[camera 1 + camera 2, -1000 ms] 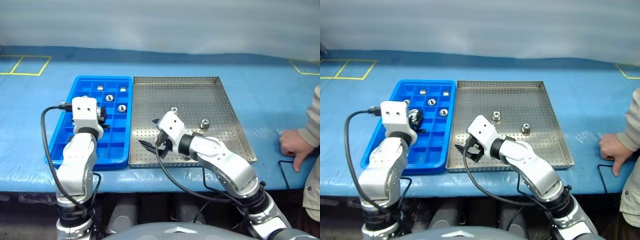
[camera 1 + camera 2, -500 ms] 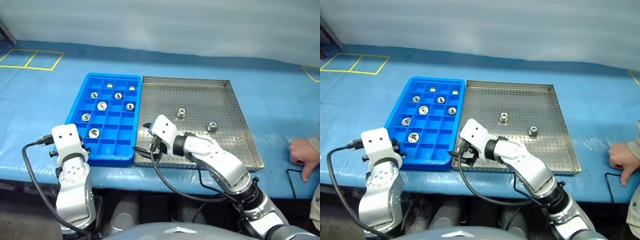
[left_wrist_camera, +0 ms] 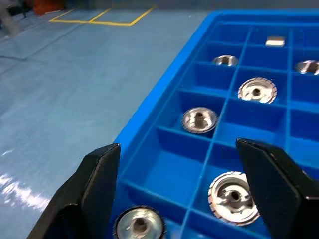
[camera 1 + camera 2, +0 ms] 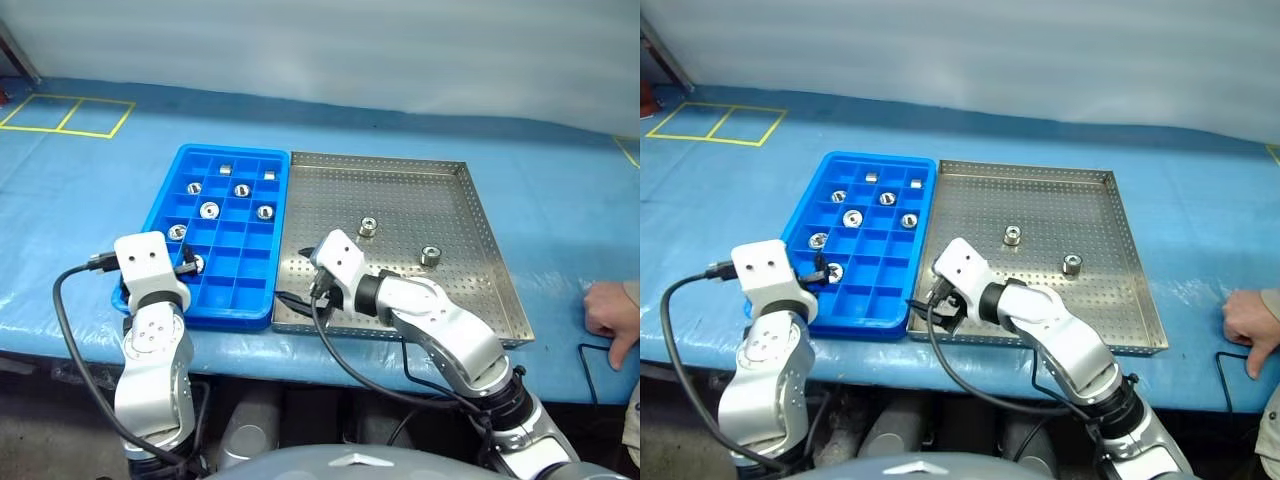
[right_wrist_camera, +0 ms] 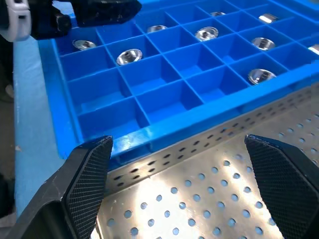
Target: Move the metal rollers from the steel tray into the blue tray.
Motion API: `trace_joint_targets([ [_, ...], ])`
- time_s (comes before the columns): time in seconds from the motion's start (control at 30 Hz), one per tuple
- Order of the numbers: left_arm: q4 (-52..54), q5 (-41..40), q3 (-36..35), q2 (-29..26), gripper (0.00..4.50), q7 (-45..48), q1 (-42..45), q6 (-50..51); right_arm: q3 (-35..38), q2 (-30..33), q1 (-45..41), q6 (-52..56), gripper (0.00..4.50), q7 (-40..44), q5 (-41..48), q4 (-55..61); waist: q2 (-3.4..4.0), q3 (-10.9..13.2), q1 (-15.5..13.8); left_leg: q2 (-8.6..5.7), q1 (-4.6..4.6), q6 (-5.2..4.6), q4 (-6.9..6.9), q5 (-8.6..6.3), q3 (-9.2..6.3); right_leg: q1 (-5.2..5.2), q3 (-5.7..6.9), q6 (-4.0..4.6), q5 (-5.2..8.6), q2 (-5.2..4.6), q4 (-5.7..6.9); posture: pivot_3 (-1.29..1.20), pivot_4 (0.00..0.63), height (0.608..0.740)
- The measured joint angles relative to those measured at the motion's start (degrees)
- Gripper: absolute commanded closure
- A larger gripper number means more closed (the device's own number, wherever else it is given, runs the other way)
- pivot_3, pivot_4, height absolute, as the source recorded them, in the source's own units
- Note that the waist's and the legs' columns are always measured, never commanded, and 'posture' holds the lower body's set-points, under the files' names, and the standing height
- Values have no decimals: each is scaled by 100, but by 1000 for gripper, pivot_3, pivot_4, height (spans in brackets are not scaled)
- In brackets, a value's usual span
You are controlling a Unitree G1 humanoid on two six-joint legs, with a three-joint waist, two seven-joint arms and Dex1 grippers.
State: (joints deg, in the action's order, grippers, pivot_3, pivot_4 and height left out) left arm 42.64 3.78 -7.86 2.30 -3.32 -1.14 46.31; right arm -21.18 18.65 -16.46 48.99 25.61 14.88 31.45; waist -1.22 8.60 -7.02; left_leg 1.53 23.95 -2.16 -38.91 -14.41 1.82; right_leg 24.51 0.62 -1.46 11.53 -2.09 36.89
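Metal rollers (image 3: 233,195) in blue tray (image 3: 164,104), close-up via L wrist; both grippers (image 3: 192,199) (image 5: 177,186) wide, empty.

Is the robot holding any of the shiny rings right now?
No. Both the left gripper and the right gripper have their fingers spread apart with nothing between them.

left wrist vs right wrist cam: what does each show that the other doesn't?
Left wrist alone: bare blue table cover beside the blue tray, with yellow floor-tape lines. Right wrist alone: the steel tray's perforated floor and rim. Both: the blue tray with metal rollers in its compartments, framed by open black fingers.
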Motion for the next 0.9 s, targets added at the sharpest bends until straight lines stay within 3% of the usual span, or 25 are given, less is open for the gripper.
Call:
trace_joint_targets([
  [0.2, -6, -1056, 353, -209, 513, 1146, 72, -346, 994, -1040, -619, 301, 0, -1540, -540, -1086, 4, 1, 177, -1, 0, 3, 0, 2, 4, 1, 7, 5, 2, 29, 3, 169, 150, 740],
  [0.27, -25, -1231, 547, -361, 513, 1418, 67, -362, 1150, -1133, -838, 243, 0, -1816, -696, -1507, 4, 1, 207, -4, 1, 2, 1, 2, 2, 0, 6, 6, 1, 31, 1, 164, 150, 740],
  [0.53, -59, -1775, 2108, -2101, 513, 2975, -251, -280, 1590, -1707, -1797, -712, 0, -2598, -1137, -3795, 24, 11, 447, 2, -8, 5, 23, 3, 5, 2, -12, 8, 0, 50, 3, 201, 150, 740],
  [0.83, 34, -2034, 2257, -2102, 513, 2874, -461, -280, 1704, -1890, -1864, -1131, 0, -2530, -1156, -4880, 37, 19, 435, 3, -14, 11, 33, 8, 3, 1, -16, -15, 16, 53, 4, 234, 150, 740],
  [0.9, 34, -2063, 2256, -2054, 471, 2794, -502, -281, 1725, -1901, -1808, -1134, 672, -2500, -1147, -4881, 37, 19, 427, 2, -14, 11, 33, 8, 3, 1, -18, -16, 15, 52, 3, 232, 150, 740],
])
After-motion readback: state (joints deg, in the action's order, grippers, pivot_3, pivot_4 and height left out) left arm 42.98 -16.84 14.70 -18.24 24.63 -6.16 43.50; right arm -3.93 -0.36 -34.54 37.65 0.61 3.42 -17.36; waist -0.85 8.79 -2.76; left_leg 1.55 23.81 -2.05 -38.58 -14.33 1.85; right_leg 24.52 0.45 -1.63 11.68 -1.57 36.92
